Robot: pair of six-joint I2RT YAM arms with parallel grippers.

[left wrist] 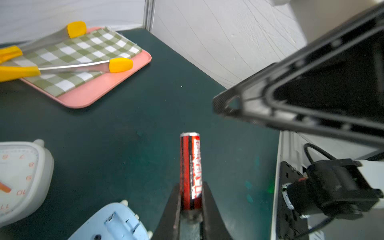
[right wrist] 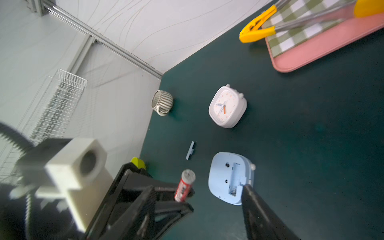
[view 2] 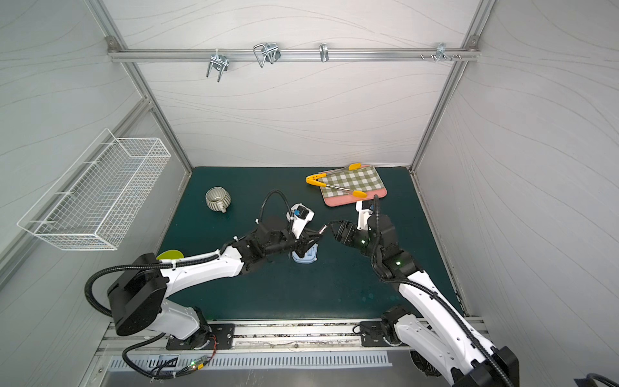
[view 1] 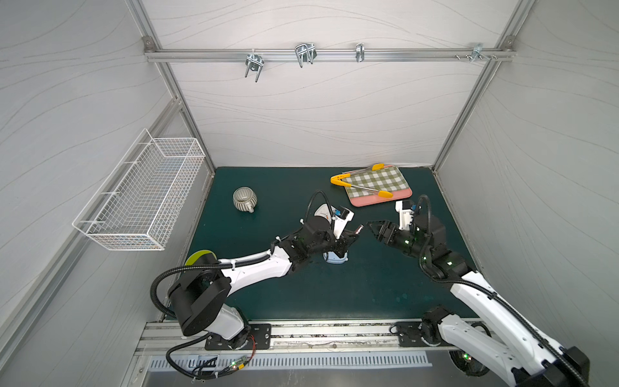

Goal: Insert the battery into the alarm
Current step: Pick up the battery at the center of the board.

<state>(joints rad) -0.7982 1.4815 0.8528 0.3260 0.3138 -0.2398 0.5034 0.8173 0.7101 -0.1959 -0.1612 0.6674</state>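
Observation:
A red and black battery (left wrist: 190, 166) sticks out of my left gripper (left wrist: 191, 187), which is shut on its lower end; in both top views the battery (view 1: 359, 230) (view 2: 322, 230) hangs above the mat. The light blue alarm (right wrist: 230, 178) lies face down just below, its battery bay uncovered, partly under the left gripper (view 1: 351, 236). A small blue cover (right wrist: 190, 150) lies loose on the mat beside it. My right gripper (view 1: 372, 231) stands open a short way from the battery's free end, holding nothing; one finger (right wrist: 255, 207) reaches over the blue alarm's edge.
A white alarm clock (right wrist: 227, 107) lies face up behind the blue one. A pink tray (view 1: 378, 200) at the back right carries a checked cloth and yellow-tipped tongs (view 1: 361, 187). A ribbed mug (view 1: 244, 199) sits at the back left. A wire basket (view 1: 140, 197) hangs on the left wall.

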